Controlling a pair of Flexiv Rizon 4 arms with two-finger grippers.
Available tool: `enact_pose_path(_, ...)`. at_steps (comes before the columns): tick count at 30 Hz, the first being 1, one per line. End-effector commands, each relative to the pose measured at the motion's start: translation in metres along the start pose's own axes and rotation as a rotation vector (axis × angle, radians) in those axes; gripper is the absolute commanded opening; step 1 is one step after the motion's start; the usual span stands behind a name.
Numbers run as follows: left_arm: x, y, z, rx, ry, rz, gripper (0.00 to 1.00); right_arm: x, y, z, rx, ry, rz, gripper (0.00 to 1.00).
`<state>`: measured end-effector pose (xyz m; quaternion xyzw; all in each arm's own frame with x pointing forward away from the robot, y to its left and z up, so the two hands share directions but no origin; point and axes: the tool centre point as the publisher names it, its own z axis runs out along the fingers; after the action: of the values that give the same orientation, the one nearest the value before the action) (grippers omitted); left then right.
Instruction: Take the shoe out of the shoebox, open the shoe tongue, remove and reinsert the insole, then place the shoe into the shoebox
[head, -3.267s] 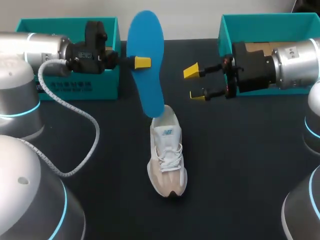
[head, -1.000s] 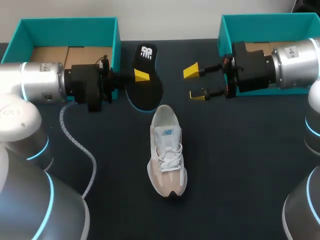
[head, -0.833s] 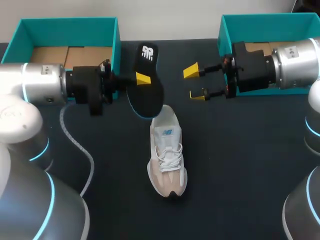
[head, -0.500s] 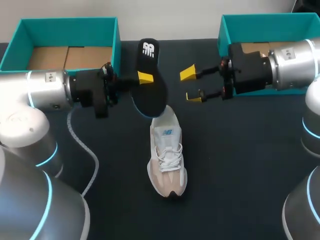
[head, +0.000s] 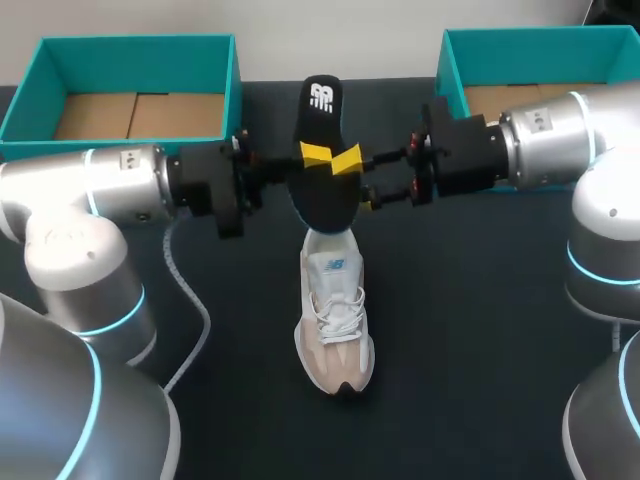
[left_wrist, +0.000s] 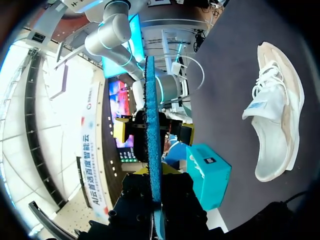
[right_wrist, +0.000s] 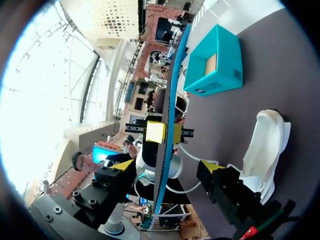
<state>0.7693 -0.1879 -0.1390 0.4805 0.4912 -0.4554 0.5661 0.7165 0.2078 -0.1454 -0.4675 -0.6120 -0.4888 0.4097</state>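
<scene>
The black-topped, blue-bottomed insole (head: 322, 112) hangs over the heel of the beige and white shoe (head: 335, 310), which lies on the dark table. My left gripper (head: 312, 155) is shut on the insole's left edge. From the left wrist the insole (left_wrist: 152, 115) shows edge-on, with the shoe (left_wrist: 275, 125) off to one side. My right gripper (head: 360, 180) stands open at the insole's right edge, one fingertip above it and one below. From the right wrist the insole (right_wrist: 172, 90) runs between the spread fingers of that gripper (right_wrist: 167, 167), clear of both.
One open teal shoebox (head: 232, 90) stands at the back left and another (head: 445, 70) at the back right. A grey cable (head: 185, 300) loops on the table beside my left arm.
My left arm has carried the insole to the right, over the shoe's heel. My right gripper has moved left until its fingers straddle the insole's edge, and they have drawn somewhat closer.
</scene>
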Motion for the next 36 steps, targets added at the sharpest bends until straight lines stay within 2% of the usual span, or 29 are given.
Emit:
enact_pose_path(1, 0.0033, 0.0000, 0.0112, 0.002, -0.005, 0.004, 0.00, -0.0055, 0.0056, 0.0110, 0.006, 0.012, -0.002, 0.48)
enact_pose_path(6, 0.0032, -0.0013, 0.0144, 0.007, -0.012, 0.001, 0.00, -0.0076, 0.0060, 0.0135, 0.010, 0.020, -0.003, 0.37)
enact_pose_path(13, 0.0054, -0.0022, 0.0161, 0.011, -0.011, -0.002, 0.00, -0.0085, 0.0057, 0.0145, 0.012, 0.027, -0.002, 0.35)
enact_pose_path(17, 0.0067, -0.0031, 0.0168, 0.013, -0.009, -0.004, 0.00, -0.0089, 0.0056, 0.0142, 0.014, 0.030, -0.001, 0.29)
enact_pose_path(22, 0.0066, -0.0035, 0.0182, 0.012, -0.011, -0.006, 0.00, -0.0102, 0.0056, 0.0140, 0.018, 0.034, 0.002, 0.00)
enact_pose_path(30, 0.0061, -0.0077, 0.0191, 0.041, 0.000, -0.033, 0.00, -0.0111, 0.0068, 0.0128, 0.023, 0.035, -0.003, 0.00)
enact_pose_path(31, 0.0060, -0.0081, 0.0190, 0.048, 0.005, -0.033, 0.11, -0.0111, 0.0071, 0.0125, 0.023, 0.033, -0.004, 0.00)
enact_pose_path(32, 0.0052, -0.0090, 0.0185, 0.046, 0.006, -0.051, 0.64, -0.0112, 0.0074, 0.0121, 0.023, 0.031, -0.004, 0.00)
enact_pose_path(33, 0.0038, -0.0081, 0.0178, 0.038, 0.002, -0.051, 1.00, -0.0114, 0.0079, 0.0117, 0.023, 0.029, -0.005, 0.00)
enact_pose_path(36, -0.0024, -0.0041, 0.0127, 0.031, 0.002, -0.055, 1.00, -0.0137, 0.0099, 0.0085, 0.023, 0.018, -0.008, 0.00)
